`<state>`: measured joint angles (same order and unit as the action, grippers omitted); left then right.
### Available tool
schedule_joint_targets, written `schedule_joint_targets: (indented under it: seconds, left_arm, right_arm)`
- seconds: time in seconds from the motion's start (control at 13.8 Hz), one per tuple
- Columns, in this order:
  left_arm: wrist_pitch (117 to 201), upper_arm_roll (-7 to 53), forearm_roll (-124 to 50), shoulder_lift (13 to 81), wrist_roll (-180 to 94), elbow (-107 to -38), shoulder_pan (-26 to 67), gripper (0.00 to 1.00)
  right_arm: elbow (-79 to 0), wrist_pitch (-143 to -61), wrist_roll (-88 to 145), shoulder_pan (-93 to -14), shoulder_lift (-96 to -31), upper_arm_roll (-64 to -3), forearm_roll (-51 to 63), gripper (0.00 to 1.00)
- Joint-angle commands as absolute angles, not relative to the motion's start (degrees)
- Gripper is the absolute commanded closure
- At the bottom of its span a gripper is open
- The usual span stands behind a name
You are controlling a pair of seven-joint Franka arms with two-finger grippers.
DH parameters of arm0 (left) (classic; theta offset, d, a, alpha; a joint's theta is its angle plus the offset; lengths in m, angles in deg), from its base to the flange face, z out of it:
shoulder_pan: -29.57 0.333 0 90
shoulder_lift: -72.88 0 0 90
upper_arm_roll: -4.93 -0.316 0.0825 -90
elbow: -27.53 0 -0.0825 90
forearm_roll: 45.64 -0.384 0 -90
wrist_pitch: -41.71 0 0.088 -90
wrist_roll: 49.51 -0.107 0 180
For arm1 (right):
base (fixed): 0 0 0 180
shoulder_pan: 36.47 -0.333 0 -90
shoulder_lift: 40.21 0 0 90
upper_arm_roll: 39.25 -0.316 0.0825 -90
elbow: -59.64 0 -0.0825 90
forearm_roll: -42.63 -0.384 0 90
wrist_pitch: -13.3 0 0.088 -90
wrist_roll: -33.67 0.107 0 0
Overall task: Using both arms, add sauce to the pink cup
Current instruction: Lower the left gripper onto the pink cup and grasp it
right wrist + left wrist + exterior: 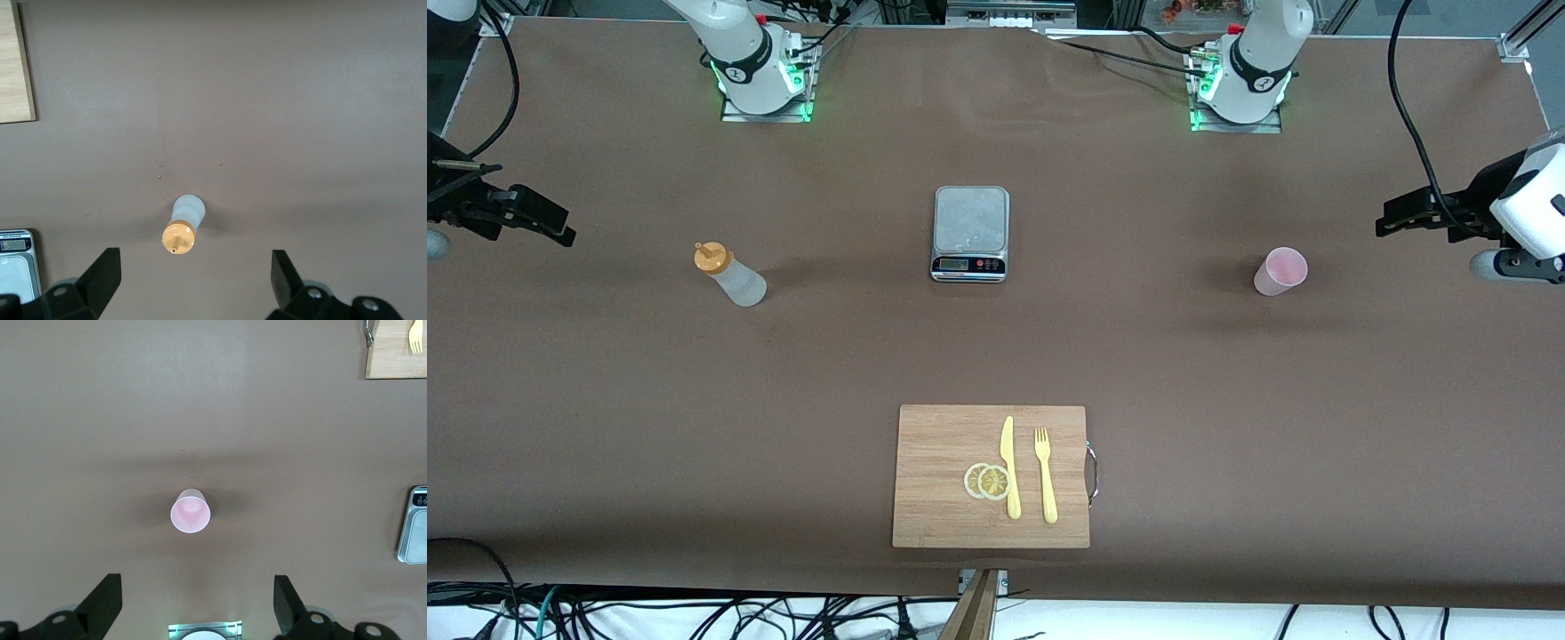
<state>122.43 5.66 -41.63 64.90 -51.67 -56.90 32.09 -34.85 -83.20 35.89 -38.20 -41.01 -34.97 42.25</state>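
The sauce (730,276), a whitish squeeze bottle with an orange cap, stands on the table toward the right arm's end. In the right wrist view the sauce (181,227) shows below, between the wide-apart fingers of my right gripper (193,277). My right gripper (525,213) hangs open and empty over that end of the table. The pink cup (1280,271) stands upright toward the left arm's end. It shows in the left wrist view (191,511) below my open, empty left gripper (193,600). My left gripper (1405,218) hangs over that end of the table.
A digital scale (970,233) sits mid-table between bottle and cup. A wooden cutting board (934,516) lies nearer the front camera with a yellow knife (1009,467), a yellow fork (1045,476) and two lemon slices (987,481). Black cables run along the table ends.
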Motion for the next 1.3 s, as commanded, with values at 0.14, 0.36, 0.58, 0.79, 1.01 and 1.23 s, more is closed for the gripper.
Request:
schedule_joint_targets:
  seconds: [0.14, 0.36, 0.58, 0.79, 1.01, 1.23]
  left_arm:
    - [121.42, 6.07, -42.3, 60.84, -52.06, -56.48, 37.38, 0.0]
    - [125.97, 6.07, -44.66, 58.03, -55.4, -60.6, 37.13, 0.0]
    - [132.92, 6.07, -45.81, 58.29, -55.49, -67.54, 36.7, 0.0]
    - [141.43, 6.07, -46.51, 58.81, -55.58, -75.97, 36.43, 0.0]
    - [152.06, 6.07, -47.48, 60.39, -56.89, -85.81, 36.17, 0.0]
    - [159.73, 5.99, -47.48, 61.71, -58.82, -93.03, 36.25, 0.0]
  right_arm:
    - [-34.4, -82.5, 35.34, -38.58, -40.74, -34.41, 41.23, 0.0]
    - [-34.49, -82.5, 35.34, -38.58, -40.74, -34.41, 41.23, 0.0]
    - [-34.49, -82.5, 35.34, -38.58, -40.74, -34.41, 41.23, 0.0]
    - [-34.49, -82.41, 35.34, -38.58, -40.74, -34.33, 41.23, 0.0]
    - [-34.49, -82.41, 35.34, -38.58, -40.74, -34.24, 41.23, 0.0]
    - [-34.49, -82.41, 35.34, -38.58, -40.74, -34.24, 41.23, 0.0]
